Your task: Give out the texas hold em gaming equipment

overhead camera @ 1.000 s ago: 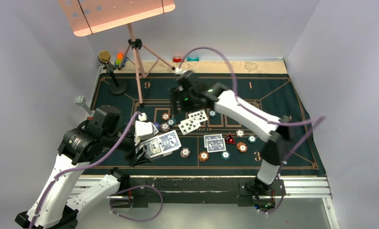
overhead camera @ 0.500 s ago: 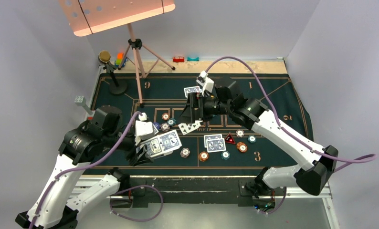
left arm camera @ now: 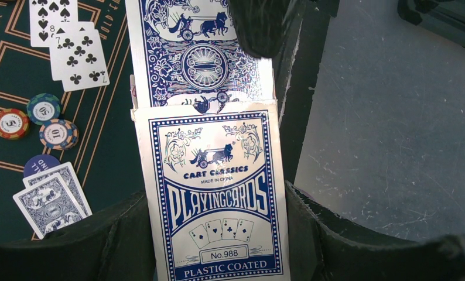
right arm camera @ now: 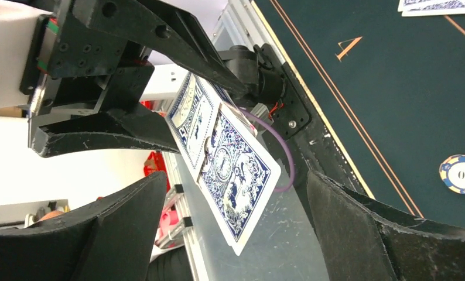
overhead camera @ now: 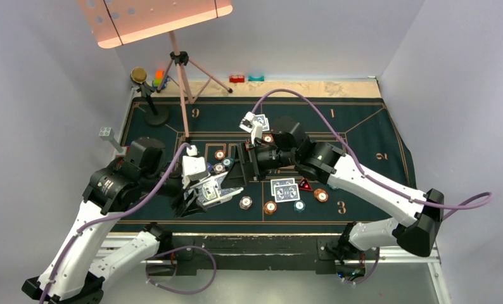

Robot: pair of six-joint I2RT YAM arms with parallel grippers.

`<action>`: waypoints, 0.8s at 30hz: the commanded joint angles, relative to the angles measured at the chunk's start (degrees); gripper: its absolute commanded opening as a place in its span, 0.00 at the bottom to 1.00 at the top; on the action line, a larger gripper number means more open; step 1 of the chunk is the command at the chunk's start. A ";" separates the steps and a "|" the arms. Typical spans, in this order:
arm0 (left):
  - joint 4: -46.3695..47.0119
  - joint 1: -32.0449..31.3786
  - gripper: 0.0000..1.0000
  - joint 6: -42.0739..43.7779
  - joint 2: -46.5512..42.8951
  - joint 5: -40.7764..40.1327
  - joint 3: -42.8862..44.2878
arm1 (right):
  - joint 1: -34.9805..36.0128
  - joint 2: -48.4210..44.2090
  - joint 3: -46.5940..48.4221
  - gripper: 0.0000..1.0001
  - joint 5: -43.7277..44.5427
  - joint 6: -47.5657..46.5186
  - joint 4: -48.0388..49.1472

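Blue "CART CLASSICS PLAYINGCARDS No.988" card box (left arm camera: 215, 199) sits clamped in left fingers (left arm camera: 89, 246); right fingers (right arm camera: 359, 234) gape wide

Bright, even light — faint shadows, sharp overhead view, wrist foregrounds softly blurred.

Card box (left arm camera: 218, 199) runs off the bottom edge, and the card (left arm camera: 201, 58) above the box is cut at top. Left of the box, a blue disc (left arm camera: 38, 164), perhaps lettered, lies half hidden under two cards (left arm camera: 53, 199).
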 commanded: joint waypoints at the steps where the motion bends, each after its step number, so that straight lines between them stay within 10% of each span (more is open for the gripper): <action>1: 2.76 0.08 0.00 -1.17 0.18 1.83 0.70 | 0.71 1.32 -0.60 0.88 -1.19 1.08 2.54; 11: 2.47 0.10 0.00 -1.08 0.17 2.06 1.51 | 0.39 0.68 2.70 0.49 5.24 -2.22 -5.31; 24: 2.03 0.10 0.00 -1.12 -0.33 2.42 1.96 | 0.14 -0.12 8.10 0.37 13.10 -6.44 -13.24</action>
